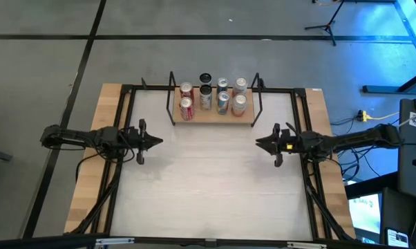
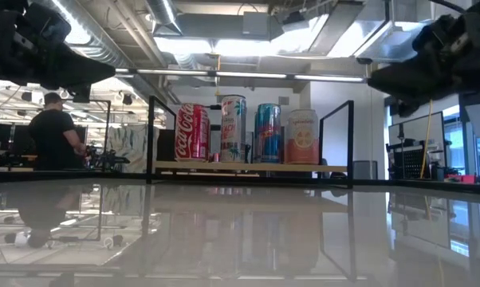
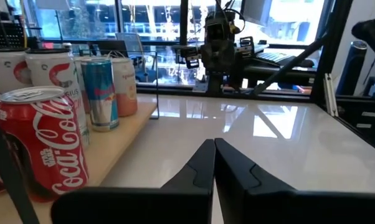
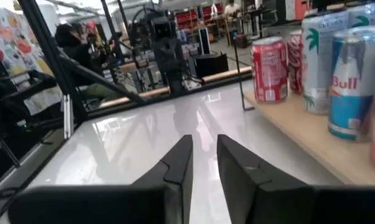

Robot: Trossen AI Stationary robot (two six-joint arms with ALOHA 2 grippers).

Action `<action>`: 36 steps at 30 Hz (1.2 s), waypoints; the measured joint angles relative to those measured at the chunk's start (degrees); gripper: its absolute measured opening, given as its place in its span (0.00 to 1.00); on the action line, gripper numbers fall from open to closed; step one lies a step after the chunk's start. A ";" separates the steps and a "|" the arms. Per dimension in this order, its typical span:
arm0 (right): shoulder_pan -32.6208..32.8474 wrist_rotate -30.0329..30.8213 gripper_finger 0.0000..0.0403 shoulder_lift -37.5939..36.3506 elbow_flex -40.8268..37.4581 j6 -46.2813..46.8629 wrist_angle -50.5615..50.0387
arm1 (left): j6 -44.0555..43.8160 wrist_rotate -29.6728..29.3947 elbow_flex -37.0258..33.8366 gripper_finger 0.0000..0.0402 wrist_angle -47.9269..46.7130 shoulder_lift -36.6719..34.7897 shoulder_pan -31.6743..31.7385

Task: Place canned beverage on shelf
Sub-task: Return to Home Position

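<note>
- Shelf (image 1: 213, 118): at the far middle of the surface (image 1: 215, 194), well apart from both arms.
- Red cans (image 1: 186, 104): two, upright at the shelf's left end, one behind the other.
- Other cans (image 1: 223, 102): upright in two rows to their right. Labels are unreadable from above. The low view shows only four front cans and hides the back row.
- Left tool (image 1: 156, 141): over the surface's left side, fingers pressed together, empty.
- Right tool (image 1: 260, 144): over the right side, fingers a narrow slit apart, empty.
- Both arms are cut off at the low view's top corners.
</note>
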 joint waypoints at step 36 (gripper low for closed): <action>0.00 -0.05 0.17 -12.22 0.02 0.00 -22.43 | 4.83 0.72 -0.02 0.01 0.04 0.04 2.45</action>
